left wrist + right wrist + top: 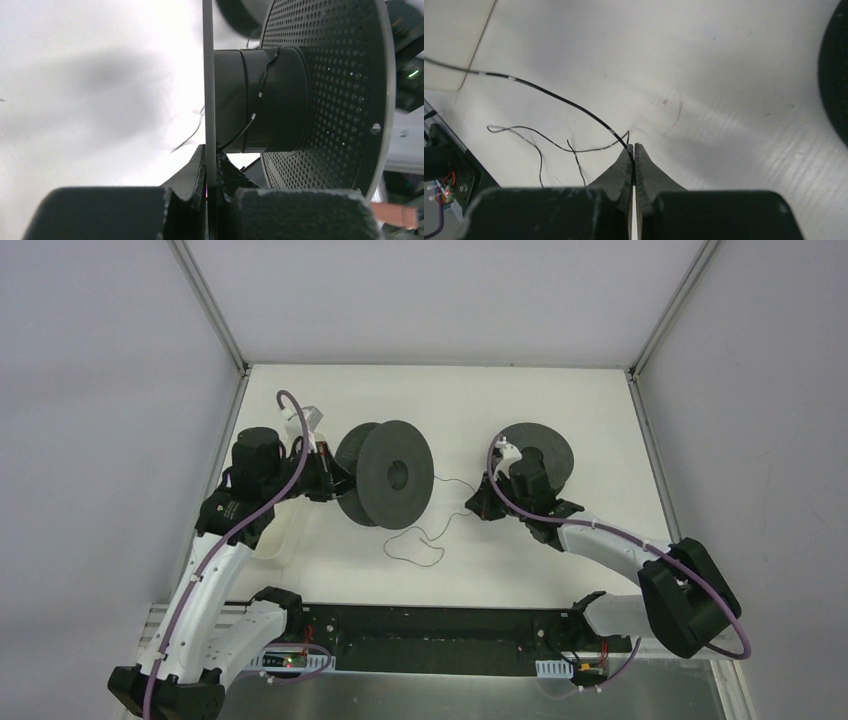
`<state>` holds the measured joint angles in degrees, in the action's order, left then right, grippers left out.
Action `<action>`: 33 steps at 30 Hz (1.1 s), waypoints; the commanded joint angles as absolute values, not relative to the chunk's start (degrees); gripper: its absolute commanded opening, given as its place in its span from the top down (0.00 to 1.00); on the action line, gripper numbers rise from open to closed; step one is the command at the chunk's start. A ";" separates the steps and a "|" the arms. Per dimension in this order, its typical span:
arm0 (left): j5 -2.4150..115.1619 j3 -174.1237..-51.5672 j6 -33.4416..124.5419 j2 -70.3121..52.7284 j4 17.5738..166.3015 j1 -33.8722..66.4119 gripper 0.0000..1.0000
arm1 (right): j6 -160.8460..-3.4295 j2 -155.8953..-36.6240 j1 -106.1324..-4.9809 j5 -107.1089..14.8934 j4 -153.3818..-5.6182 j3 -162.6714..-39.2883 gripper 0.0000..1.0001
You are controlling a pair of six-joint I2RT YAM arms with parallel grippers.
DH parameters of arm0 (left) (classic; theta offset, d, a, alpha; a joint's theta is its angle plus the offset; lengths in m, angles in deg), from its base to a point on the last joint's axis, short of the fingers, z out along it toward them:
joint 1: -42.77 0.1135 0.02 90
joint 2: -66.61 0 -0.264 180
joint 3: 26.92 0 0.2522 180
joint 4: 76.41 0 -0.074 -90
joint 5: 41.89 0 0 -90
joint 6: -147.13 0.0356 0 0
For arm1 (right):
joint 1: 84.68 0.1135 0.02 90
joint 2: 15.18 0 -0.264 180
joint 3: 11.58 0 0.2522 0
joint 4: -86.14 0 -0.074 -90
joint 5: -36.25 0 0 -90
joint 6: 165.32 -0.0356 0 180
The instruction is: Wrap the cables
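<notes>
A black spool (385, 473) with perforated flanges is held up in the air above the white table. My left gripper (335, 478) is shut on its left flange (208, 90), and the hub (267, 100) shows a turn of thin dark cable (257, 95). The cable (415, 540) runs from the spool through the air to my right gripper (478, 502), its loose tail curled on the table. In the right wrist view my right gripper (634, 146) is shut on the cable (554, 97), which arcs away to the left, with slack loops (539, 142) on the table.
A second black spool (545, 452) lies flat behind the right wrist; its edge shows in the right wrist view (836, 75). White walls with metal corner posts enclose the table (450, 400). A black base rail (430, 635) runs along the near edge.
</notes>
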<state>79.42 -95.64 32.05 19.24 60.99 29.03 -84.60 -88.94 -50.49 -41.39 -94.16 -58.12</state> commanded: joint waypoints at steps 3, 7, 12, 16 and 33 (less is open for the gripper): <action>73.22 -95.83 19.63 22.73 73.42 31.16 1.00 | -88.65 -81.82 -45.31 -39.45 -100.64 -52.95 1.00; 69.03 -92.04 16.68 24.16 80.50 31.16 1.00 | -87.83 -77.19 -40.97 -35.70 -111.04 -46.91 1.00; 67.26 -90.24 18.77 22.31 80.21 31.06 1.00 | -86.34 -76.45 -33.72 -41.59 -107.01 -49.64 1.00; 63.30 -88.98 25.83 20.46 77.60 29.94 1.00 | -84.30 -79.20 -24.21 -51.32 -99.08 -56.76 1.00; 40.21 -94.45 40.35 12.84 59.10 11.08 1.00 | -62.02 -84.66 -14.05 -76.28 -79.30 -81.39 1.00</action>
<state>45.92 -91.81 36.55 13.38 62.48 11.61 -71.44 -85.11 -14.69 -68.62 -79.45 -77.29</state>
